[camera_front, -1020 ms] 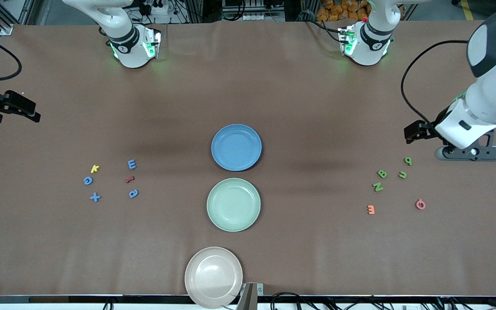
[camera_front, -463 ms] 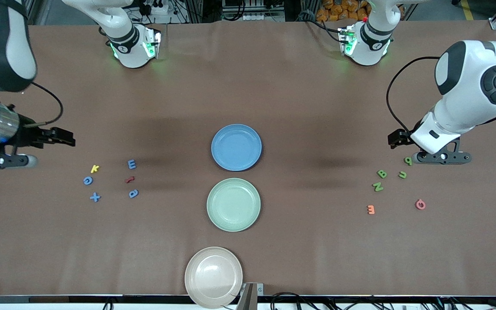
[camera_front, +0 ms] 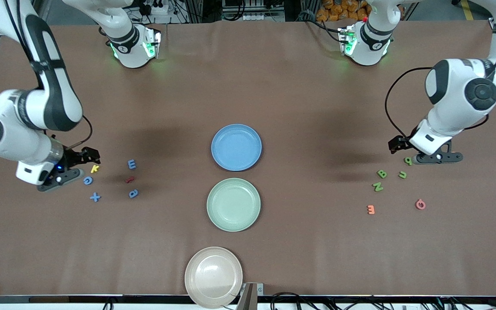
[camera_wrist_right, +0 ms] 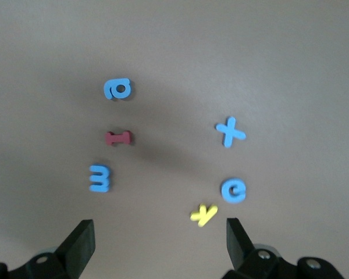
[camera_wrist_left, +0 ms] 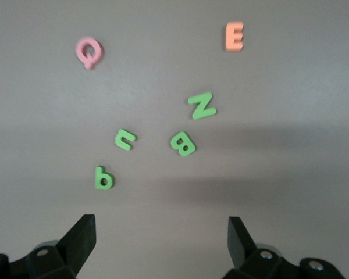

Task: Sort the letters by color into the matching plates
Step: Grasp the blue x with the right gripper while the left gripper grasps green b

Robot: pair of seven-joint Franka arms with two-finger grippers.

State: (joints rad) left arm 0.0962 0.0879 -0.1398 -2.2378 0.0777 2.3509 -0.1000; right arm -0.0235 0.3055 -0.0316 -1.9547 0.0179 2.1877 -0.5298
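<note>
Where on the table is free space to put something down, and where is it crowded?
Bare cloth lies between the blue plate and the blue letters, and between the green plate and the green letters. It is crowded at both letter clusters, where the open right gripper and open left gripper hang. The beige plate sits at the table edge.

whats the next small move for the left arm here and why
Probably lower the open left gripper onto the small green foam letter p, the closest of the four green letters under it. All the letters are on the table and the pale mint green round plate is empty. The open right gripper hovers by the blue letters.
</note>
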